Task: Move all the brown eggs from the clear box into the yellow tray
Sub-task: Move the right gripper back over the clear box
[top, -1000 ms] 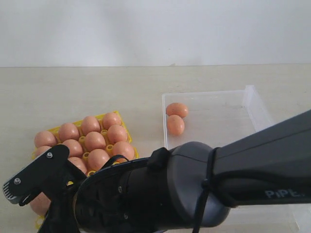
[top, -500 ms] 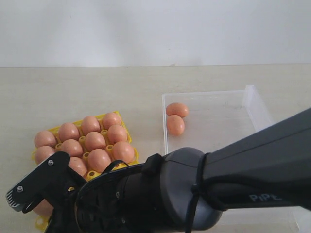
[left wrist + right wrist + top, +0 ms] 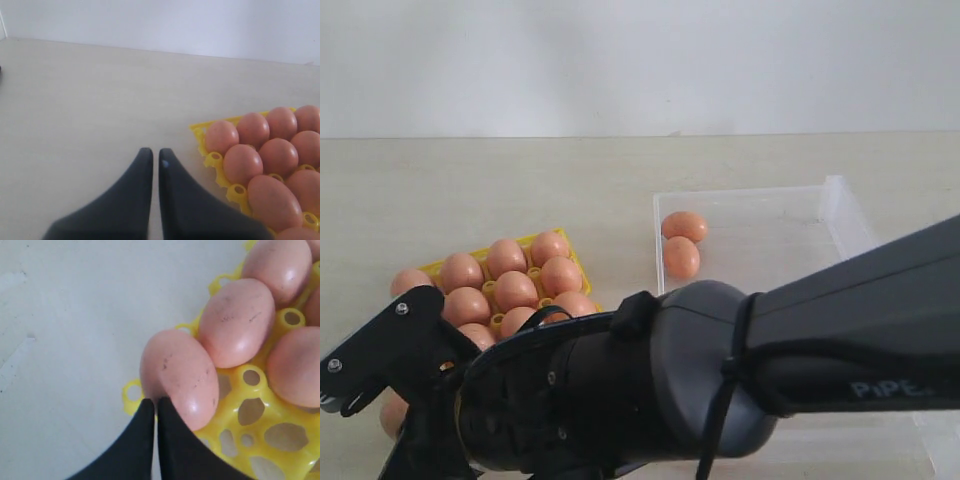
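Note:
The yellow tray [image 3: 575,262] sits at the left, filled with several brown eggs [image 3: 515,290]. Two brown eggs [image 3: 681,257] lie in the far-left corner of the clear box [image 3: 835,200]. My right arm [image 3: 650,390] reaches across the tray's front. In the right wrist view my right gripper [image 3: 151,402] is shut and empty. Its tips are just in front of an egg [image 3: 180,375] seated in a corner cell of the tray [image 3: 250,410]. My left gripper [image 3: 152,152] is shut and empty above the bare table, beside the tray's edge [image 3: 214,160].
The beige table [image 3: 470,190] runs back to a white wall. My right arm hides the tray's front rows and the front of the clear box. Some front cells of the tray [image 3: 287,432] stand empty.
The right gripper has shifted a little up and to the left over the tray's front corner. The corner egg stays in the tray. The two eggs in the box have not moved.

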`<move>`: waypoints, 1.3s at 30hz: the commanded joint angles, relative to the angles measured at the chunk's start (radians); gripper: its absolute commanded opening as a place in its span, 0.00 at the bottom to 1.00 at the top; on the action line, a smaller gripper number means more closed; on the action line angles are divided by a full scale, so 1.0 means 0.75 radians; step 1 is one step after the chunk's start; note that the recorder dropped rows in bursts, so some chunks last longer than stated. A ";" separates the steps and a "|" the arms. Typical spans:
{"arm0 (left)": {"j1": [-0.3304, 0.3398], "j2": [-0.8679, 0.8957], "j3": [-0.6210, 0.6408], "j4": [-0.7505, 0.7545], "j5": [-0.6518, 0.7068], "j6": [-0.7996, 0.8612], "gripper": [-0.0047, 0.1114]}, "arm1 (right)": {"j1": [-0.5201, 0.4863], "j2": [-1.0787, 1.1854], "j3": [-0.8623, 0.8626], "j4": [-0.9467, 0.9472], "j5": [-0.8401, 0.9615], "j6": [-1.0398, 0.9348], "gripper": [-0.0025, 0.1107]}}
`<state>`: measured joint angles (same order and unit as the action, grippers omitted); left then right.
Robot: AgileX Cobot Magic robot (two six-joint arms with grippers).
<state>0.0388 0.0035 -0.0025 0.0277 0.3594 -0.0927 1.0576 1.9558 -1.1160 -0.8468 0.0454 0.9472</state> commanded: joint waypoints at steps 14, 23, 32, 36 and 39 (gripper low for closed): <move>0.004 -0.005 0.003 -0.003 -0.005 0.009 0.08 | -0.002 -0.091 -0.032 0.006 0.134 0.005 0.02; 0.004 -0.005 0.003 -0.003 -0.005 0.009 0.08 | -0.002 -0.399 -0.032 -0.226 0.720 -0.030 0.02; 0.004 -0.005 0.003 -0.003 -0.005 0.009 0.08 | -0.371 -0.469 -0.032 0.349 0.643 -0.452 0.02; 0.004 -0.005 0.003 -0.003 -0.005 0.009 0.08 | -0.735 -0.469 -0.032 1.192 0.629 -1.117 0.02; 0.004 -0.005 0.003 -0.003 -0.005 0.009 0.08 | -0.970 -0.457 -0.032 1.871 0.860 -1.838 0.02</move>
<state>0.0388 0.0035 -0.0025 0.0277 0.3594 -0.0927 0.4633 1.6169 -1.1346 0.1319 0.5630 0.0100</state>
